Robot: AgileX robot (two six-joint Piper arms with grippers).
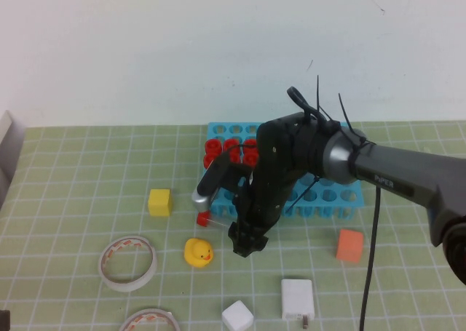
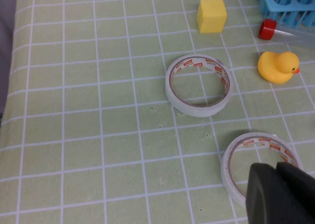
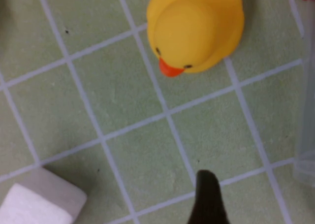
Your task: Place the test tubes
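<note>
Green tabletop (image 1: 73, 171): gridded with pale lines, carries everything listed below.
Blue rack (image 1: 336, 197): stands at the far middle, partly behind the right arm; holds several red-capped tubes (image 1: 231, 150) upright in its far-left holes.
Loose test tube (image 1: 204, 219): lies flat on the tabletop just off the rack's near-left corner, red cap pointing left, clear body running right under the arm.
Right gripper (image 1: 246, 245): hangs low over the tabletop, just near of the loose test tube and just right of the yellow duck (image 1: 197, 252); jaws open or closed, cannot tell.
Left gripper (image 2: 278, 177): hovers at the near-left corner of the tabletop, left of the tape rolls; jaws closed together, gripping nothing.
Far tape roll (image 1: 129, 284): lies flat left of the duck, well apart from the rack.
Yellow cube (image 1: 159, 202): sits left of the loose test tube, near it but not touching.
Orange cube (image 1: 349, 245): sits near of the rack's right end, apart from it.
White cube (image 1: 237, 316), white charger (image 1: 297, 299): side by side at the near edge, charger to the right, both near of the duck.
</note>
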